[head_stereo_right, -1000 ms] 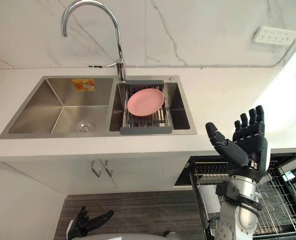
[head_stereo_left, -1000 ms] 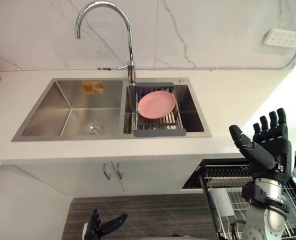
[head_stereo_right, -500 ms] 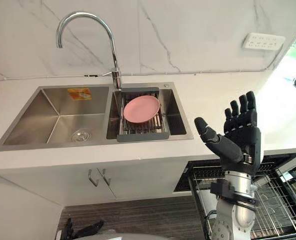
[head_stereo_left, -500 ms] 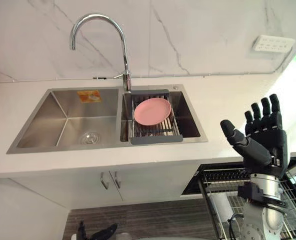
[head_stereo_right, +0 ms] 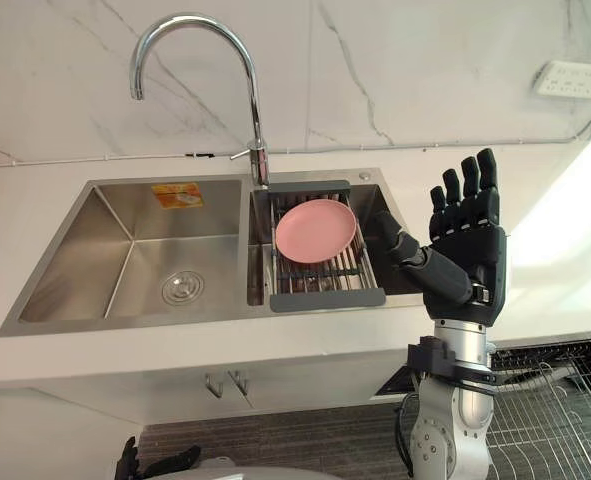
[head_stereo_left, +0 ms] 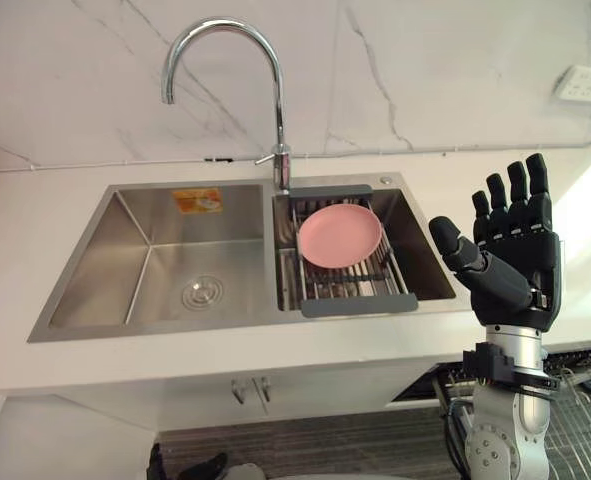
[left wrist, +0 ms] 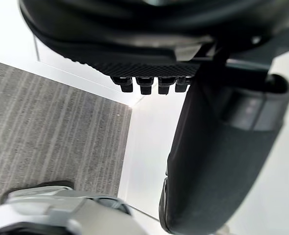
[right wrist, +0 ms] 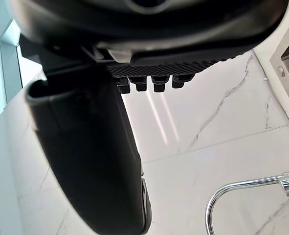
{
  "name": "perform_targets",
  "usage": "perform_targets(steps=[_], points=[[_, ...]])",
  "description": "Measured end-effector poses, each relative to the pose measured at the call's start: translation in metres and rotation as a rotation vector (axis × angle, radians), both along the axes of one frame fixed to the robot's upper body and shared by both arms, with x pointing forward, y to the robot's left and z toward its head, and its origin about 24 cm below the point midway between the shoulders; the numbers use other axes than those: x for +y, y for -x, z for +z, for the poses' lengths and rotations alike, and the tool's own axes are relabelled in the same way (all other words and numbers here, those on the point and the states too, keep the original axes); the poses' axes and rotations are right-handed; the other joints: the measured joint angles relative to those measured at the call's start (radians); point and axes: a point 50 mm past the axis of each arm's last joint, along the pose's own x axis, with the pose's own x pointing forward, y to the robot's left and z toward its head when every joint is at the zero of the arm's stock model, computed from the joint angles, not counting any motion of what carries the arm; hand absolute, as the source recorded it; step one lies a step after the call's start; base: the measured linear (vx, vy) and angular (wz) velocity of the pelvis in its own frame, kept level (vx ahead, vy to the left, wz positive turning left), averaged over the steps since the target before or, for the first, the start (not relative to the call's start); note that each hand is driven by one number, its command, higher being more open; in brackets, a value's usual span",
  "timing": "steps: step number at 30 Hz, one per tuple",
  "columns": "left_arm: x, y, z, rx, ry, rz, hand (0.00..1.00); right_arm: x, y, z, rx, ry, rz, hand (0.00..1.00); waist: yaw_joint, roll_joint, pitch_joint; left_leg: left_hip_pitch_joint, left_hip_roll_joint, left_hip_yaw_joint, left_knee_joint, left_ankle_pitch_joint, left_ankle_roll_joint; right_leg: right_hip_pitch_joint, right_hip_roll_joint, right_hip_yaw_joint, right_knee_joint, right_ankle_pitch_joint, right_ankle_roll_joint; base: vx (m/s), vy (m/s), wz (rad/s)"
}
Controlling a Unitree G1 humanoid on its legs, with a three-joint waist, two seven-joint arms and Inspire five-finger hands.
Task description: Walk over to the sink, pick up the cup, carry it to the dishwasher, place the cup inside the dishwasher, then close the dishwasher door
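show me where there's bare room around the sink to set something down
The left basin is bare but for its drain. The counter is bare left of the sink and to its right, where the open right hand is raised. The right basin is crowded: a rack with a pink plate spans it.

Wall (head_stereo_left: pixel 425 70): white marble, grey veins; outlet (head_stereo_left: pixel 586 83) upper R. Counter (head_stereo_left: pixel 20 235): white, runs below wall. Cabinet (head_stereo_left: pixel 155 402) under counter: white, two handles (head_stereo_left: pixel 265 388). Floor (head_stereo_left: pixel 355 440): grey, striped. Bright light at R end of counter.
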Motion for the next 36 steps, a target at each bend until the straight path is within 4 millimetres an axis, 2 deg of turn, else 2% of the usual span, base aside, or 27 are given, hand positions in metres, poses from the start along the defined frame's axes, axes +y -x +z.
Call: perform_targets(steps=[1, 2, 3, 4, 5, 7, 10, 13, 16, 19, 27, 32, 33, 36], points=[[-0.001, -0.001, 0.0, 0.001, 0.003, -0.012, 1.0, 0.0, -0.001, -0.001, 0.002, -0.003, 0.002, 1.0, -0.003, 0.007, 0.009, 0.034, 0.003, 0.007, -0.036, 0.003, 0.005, -0.103, -0.011, 0.024, 0.21, -0.02, -0.003, 0.09, 0.15, -0.2], [-0.001, -0.002, 0.0, -0.001, 0.001, -0.013, 1.0, 0.001, -0.002, -0.001, 0.002, -0.004, 0.008, 1.0, -0.009, 0.004, 0.018, 0.056, -0.003, 0.008, -0.047, 0.004, 0.006, -0.16, -0.025, 0.04, 0.338, -0.021, -0.004, 0.06, 0.078, -0.03], [0.003, 0.0, 0.001, 0.006, -0.009, -0.018, 1.0, 0.004, -0.004, -0.005, 0.012, -0.005, 0.029, 1.0, -0.031, 0.001, 0.029, 0.095, -0.016, 0.003, -0.062, 0.002, 0.011, -0.245, -0.041, 0.083, 0.533, -0.036, -0.012, 0.12, 0.104, 0.26], [0.005, 0.003, 0.0, 0.023, -0.015, -0.032, 1.0, 0.004, -0.007, -0.01, 0.026, -0.003, 0.042, 1.0, -0.053, -0.006, 0.025, 0.124, -0.023, -0.003, -0.071, 0.001, 0.012, -0.28, -0.047, 0.082, 0.582, -0.042, -0.015, 0.14, 0.08, 0.34], [0.006, 0.002, 0.0, 0.027, -0.019, -0.046, 1.0, 0.004, -0.008, -0.011, 0.027, -0.004, 0.043, 1.0, -0.059, -0.009, 0.023, 0.137, -0.026, -0.006, -0.078, 0.001, 0.012, -0.289, -0.047, 0.069, 0.566, -0.041, -0.016, 0.2, 0.076, 0.35], [0.01, -0.005, 0.001, 0.026, -0.035, -0.087, 1.0, 0.008, -0.012, -0.013, 0.024, -0.006, 0.065, 1.0, -0.061, -0.029, 0.008, 0.152, -0.046, -0.026, -0.082, -0.001, 0.01, -0.292, -0.019, 0.005, 0.336, 0.006, -0.044, 0.24, 0.0, 0.19], [0.003, -0.012, 0.001, 0.013, -0.016, -0.077, 1.0, 0.015, -0.014, -0.012, 0.019, 0.006, 0.101, 1.0, -0.05, -0.006, -0.003, 0.142, -0.021, -0.062, -0.072, -0.006, 0.001, -0.195, 0.029, 0.012, 0.152, 0.022, -0.049, 0.18, -0.035, -0.07], [0.002, -0.01, 0.0, 0.031, -0.007, -0.061, 1.0, 0.009, -0.015, -0.01, 0.019, 0.019, 0.08, 1.0, -0.042, -0.002, -0.002, 0.152, -0.005, -0.079, -0.077, -0.011, -0.007, -0.078, 0.062, -0.028, -0.064, 0.084, -0.033, 0.13, -0.032, -0.01], [0.0, -0.009, -0.001, 0.033, -0.005, -0.051, 1.0, 0.006, -0.017, -0.004, -0.004, 0.028, 0.065, 1.0, -0.041, -0.001, -0.004, 0.159, -0.002, -0.085, -0.096, -0.012, -0.008, -0.032, 0.078, -0.041, -0.165, 0.14, -0.033, 0.06, 0.01, 0.01], [0.0, -0.01, -0.001, 0.033, -0.008, -0.054, 1.0, 0.007, -0.018, -0.001, -0.017, 0.029, 0.068, 1.0, -0.036, -0.001, -0.004, 0.16, -0.007, -0.084, -0.106, -0.012, -0.009, -0.018, 0.079, -0.049, -0.209, 0.164, -0.031, 0.0, 0.009, -0.02], [-0.001, -0.01, -0.001, 0.044, -0.025, -0.089, 1.0, 0.0, -0.014, 0.0, -0.01, 0.05, 0.02, 1.0, -0.039, 0.0, -0.003, 0.157, -0.012, -0.077, -0.127, -0.012, -0.009, -0.024, 0.081, -0.068, -0.228, 0.165, -0.029, -0.05, -0.032, -0.05], [0.0, -0.01, -0.001, 0.05, -0.027, -0.112, 1.0, -0.006, -0.016, -0.007, 0.102, 0.168, -0.017, 1.0, -0.044, 0.0, -0.003, 0.143, -0.018, -0.066, -0.126, -0.008, -0.01, -0.043, 0.078, -0.067, -0.229, 0.165, -0.029, -0.08, -0.036, -0.08], [0.0, -0.011, -0.001, 0.051, -0.029, -0.125, 1.0, -0.007, -0.016, -0.008, 0.126, 0.21, -0.036, 1.0, -0.045, 0.0, -0.003, 0.138, -0.019, -0.066, -0.127, -0.005, -0.011, -0.048, 0.077, -0.067, -0.229, 0.165, -0.029, -0.05, -0.035, 0.02], [0.002, -0.015, 0.0, 0.054, -0.041, -0.193, 1.0, -0.015, -0.018, -0.004, 0.202, 0.531, -0.135, 1.0, -0.047, -0.004, 0.0, 0.121, -0.022, -0.071, -0.126, 0.006, -0.012, -0.064, 0.074, -0.066, -0.229, 0.165, -0.029, -0.03, -0.034, 0.03]])
